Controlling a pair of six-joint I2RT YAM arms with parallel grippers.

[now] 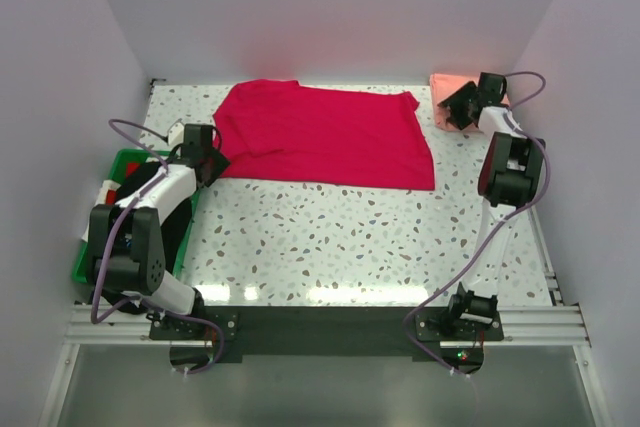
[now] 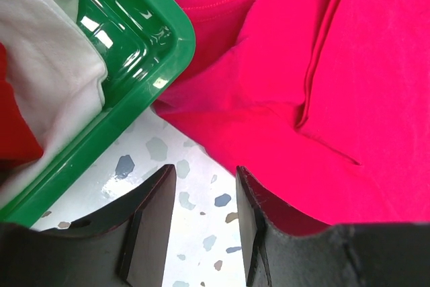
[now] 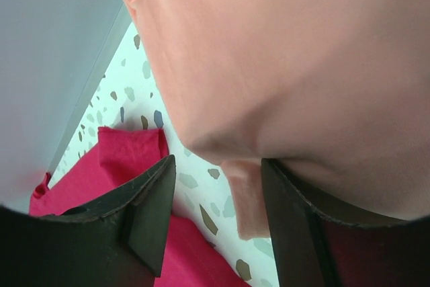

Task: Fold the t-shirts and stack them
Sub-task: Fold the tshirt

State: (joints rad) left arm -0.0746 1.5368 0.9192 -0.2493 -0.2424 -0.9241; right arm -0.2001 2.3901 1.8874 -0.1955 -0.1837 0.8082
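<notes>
The crimson t-shirt (image 1: pixel 325 137) lies spread flat across the back of the table, partly folded over at its left side. My left gripper (image 1: pixel 205 162) sits low at the shirt's near-left corner. In the left wrist view it (image 2: pixel 205 173) is open over bare table, its right finger at the hem of the crimson cloth (image 2: pixel 322 85). The salmon pink t-shirt (image 1: pixel 447 97) lies folded in the back right corner. My right gripper (image 1: pixel 468 105) hovers at it, open (image 3: pixel 218 162). The pink cloth (image 3: pixel 289 65) bulges just above the jaws, and a small flap hangs beside the right finger.
A green plastic crate (image 1: pixel 90 257) stands at the table's left edge beside the left arm, with white cloth (image 2: pixel 47 78) and dark garments in it. Its corner (image 2: pixel 168 52) almost touches the crimson shirt. Walls close in the back and both sides.
</notes>
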